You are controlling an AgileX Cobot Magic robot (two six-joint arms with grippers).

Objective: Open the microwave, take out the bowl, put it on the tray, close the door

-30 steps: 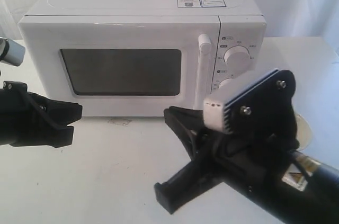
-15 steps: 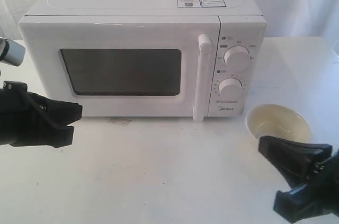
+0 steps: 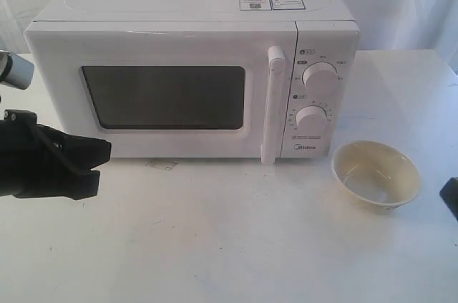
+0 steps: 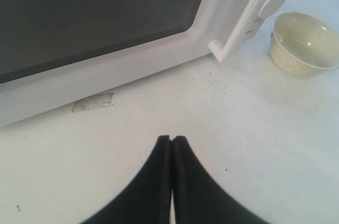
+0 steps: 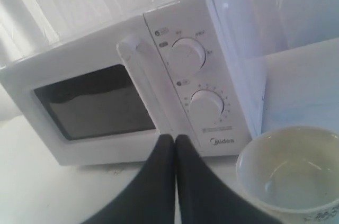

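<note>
The white microwave [image 3: 193,74] stands at the back of the table with its door [image 3: 161,92] shut and the bar handle [image 3: 273,106] upright. The cream bowl [image 3: 376,172] sits on the table, right of the dial panel, empty; it also shows in the wrist views [image 4: 306,41] [image 5: 291,168]. No tray is in view. My left gripper [image 4: 172,138] is shut and empty, low over the table in front of the door's left part [image 3: 100,152]. My right gripper [image 5: 175,137] is shut and empty, pulled back to the right edge [image 3: 451,195], near the bowl.
A strip of tape [image 4: 92,102] lies on the white table [image 3: 215,231] just in front of the microwave. Two round dials [image 3: 318,77] [image 3: 312,118] sit on the narrow right panel. A white backdrop hangs behind.
My right arm has drawn back from in front of the microwave toward the lower right, almost out of the exterior view, uncovering the bowl. The left arm has stayed still.
</note>
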